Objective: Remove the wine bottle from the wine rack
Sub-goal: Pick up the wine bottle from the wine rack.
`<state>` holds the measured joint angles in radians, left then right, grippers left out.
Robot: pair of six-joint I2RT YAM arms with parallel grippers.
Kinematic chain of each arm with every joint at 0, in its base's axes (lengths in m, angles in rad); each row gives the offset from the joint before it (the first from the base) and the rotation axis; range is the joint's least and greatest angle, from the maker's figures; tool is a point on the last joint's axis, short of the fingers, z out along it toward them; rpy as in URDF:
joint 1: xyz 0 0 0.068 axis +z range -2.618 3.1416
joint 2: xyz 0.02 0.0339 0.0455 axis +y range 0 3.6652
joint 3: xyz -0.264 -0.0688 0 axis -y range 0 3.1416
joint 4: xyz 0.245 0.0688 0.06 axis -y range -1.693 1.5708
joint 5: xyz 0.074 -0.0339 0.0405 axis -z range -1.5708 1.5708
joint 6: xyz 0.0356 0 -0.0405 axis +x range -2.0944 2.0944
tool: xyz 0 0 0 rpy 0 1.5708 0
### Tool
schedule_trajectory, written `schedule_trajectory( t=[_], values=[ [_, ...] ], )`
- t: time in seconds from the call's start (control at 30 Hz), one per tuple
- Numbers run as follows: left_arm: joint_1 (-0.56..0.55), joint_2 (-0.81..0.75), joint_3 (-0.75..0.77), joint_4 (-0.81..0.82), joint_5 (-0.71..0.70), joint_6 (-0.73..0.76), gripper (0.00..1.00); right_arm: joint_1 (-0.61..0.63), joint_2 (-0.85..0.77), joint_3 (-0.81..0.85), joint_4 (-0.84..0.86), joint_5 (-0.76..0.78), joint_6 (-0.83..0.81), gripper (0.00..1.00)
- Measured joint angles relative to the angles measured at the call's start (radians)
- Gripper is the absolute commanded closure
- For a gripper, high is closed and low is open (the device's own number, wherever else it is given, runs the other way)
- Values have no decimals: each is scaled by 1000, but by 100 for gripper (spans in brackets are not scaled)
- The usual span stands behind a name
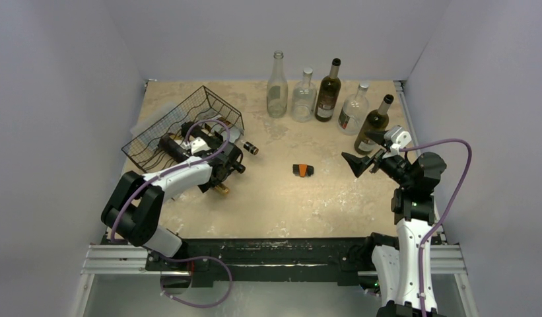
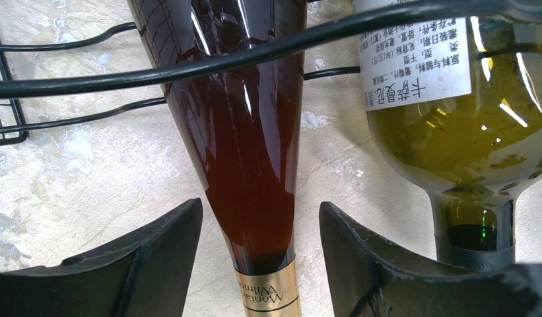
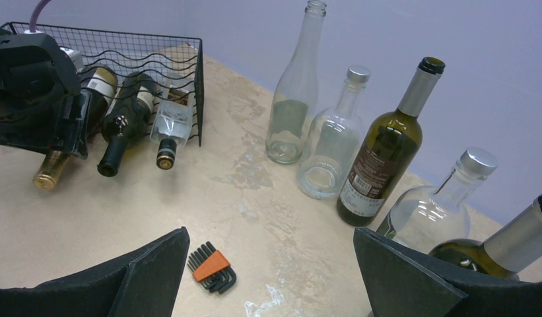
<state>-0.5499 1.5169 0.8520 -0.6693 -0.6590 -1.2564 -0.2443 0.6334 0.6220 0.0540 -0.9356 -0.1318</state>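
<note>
This looks like a robot test booth in a lab. Plain pale walls (image 1: 50,99) box in a stone-patterned counter (image 1: 281,205). Two cabled robot arms (image 1: 179,175) stand on a metal rail (image 1: 116,261) at its near edge.

Five upright bottles (image 1: 328,92) stand at the back of the table (image 1: 288,208), a hex-key set (image 1: 302,170) mid-surface.

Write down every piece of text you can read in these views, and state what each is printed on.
"Monta… Wilm…", partly cut off: gold neck foil of the brown bottle.
Chinese print on the green bottle's white label: partly legible, including "原料与辅料" (ingredients).
Back label on the standing dark bottle: too small.
</note>
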Motion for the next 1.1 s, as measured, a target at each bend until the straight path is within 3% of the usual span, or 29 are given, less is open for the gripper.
schedule_trajectory(
  t=[0.13, 0.37, 0.53, 0.63, 0.87, 1.1],
  values=[
    [0, 0, 0, 0, -1, -1, 39, 0, 0, 0, 0, 0, 0, 1],
    [0, 0, 0, 0, -2, -7, 52, 0, 0, 0, 0, 1, -2, 1],
    [0, 0, -1, -3, -3, -10, 77, 0, 0, 0, -1, 2, -6, 1],
    [0, -1, -8, -1, -4, -15, 100, 0, 0, 0, -1, 2, -8, 1],
    [0, -59, -33, -8, 11, -16, 100, 0, -1, 0, -2, 2, -12, 1],
    [-27, -289, -106, -72, 57, -15, 100, 0, -1, 0, -5, 2, -16, 1]
  ],
)
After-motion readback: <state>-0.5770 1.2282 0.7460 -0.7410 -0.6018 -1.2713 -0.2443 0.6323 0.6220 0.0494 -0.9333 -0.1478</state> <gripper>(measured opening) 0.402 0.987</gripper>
